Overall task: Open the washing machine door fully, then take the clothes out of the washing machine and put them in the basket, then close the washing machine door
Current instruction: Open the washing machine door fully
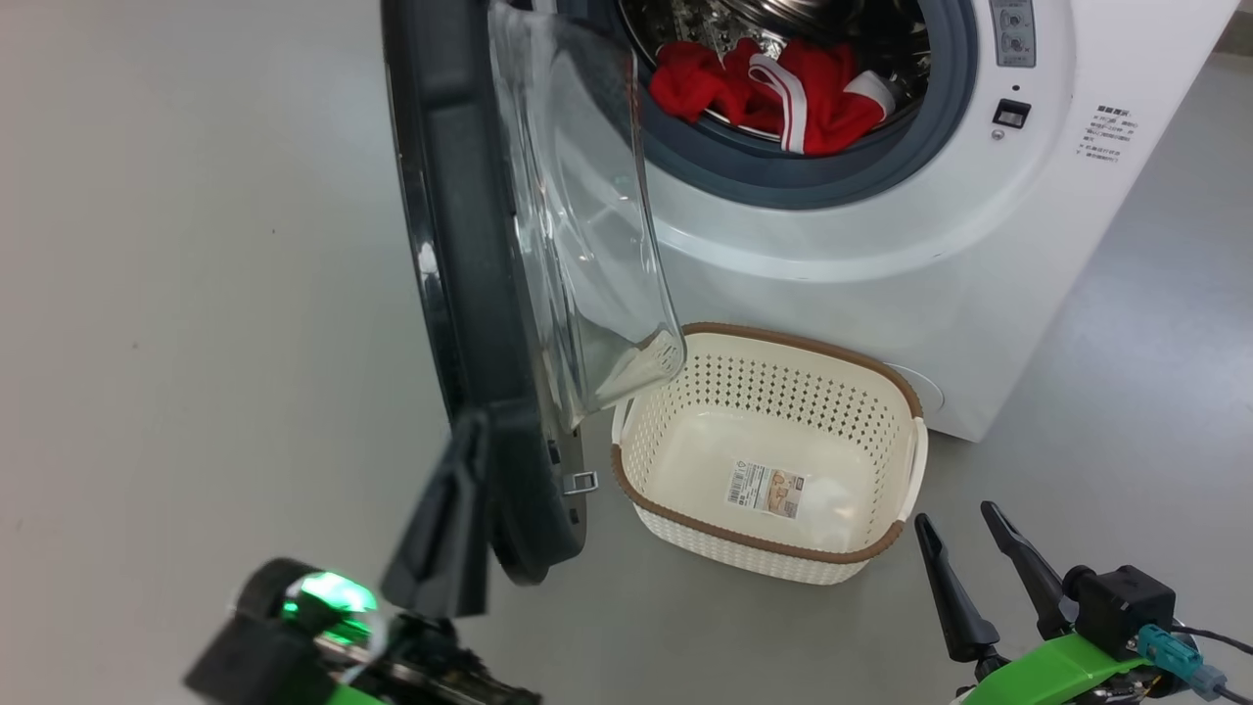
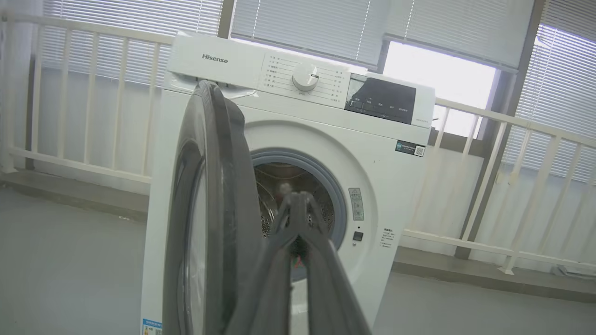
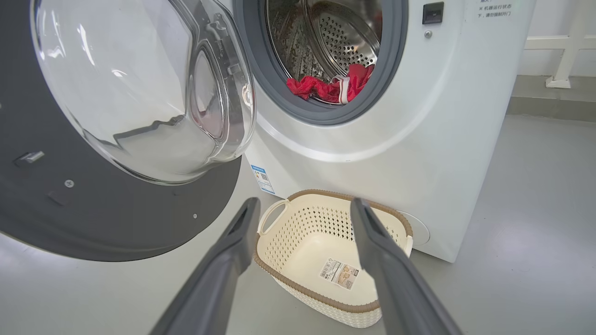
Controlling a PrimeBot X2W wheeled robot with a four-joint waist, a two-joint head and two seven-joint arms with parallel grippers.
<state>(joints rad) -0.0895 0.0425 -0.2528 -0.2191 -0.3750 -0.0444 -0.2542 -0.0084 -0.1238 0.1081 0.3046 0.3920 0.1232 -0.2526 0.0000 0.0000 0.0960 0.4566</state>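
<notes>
A: Left gripper (image 1: 476, 426)?
B: Clenched, empty, just beside the washing machine door (image 1: 460, 245) rim. Door's open.
A: Right gripper (image 1: 956, 519)?
B: Fingers spread, holding nothing, near the basket (image 1: 749, 540).
A: Clothes (image 1: 773, 93)?
B: Inside the washing machine (image 1: 881, 255), well apart from both.

Fingers of left gripper (image 1: 477, 431): long, dark, tapering. Behind: rounded black housing (image 1: 259, 636), glowing green light (image 1: 333, 595). On right gripper (image 1: 955, 516): slim pointed black fingers, bright green bracket (image 1: 1062, 666), black block (image 1: 1126, 599), teal connector (image 1: 1170, 654), thin dark cable (image 1: 1224, 640).
</notes>
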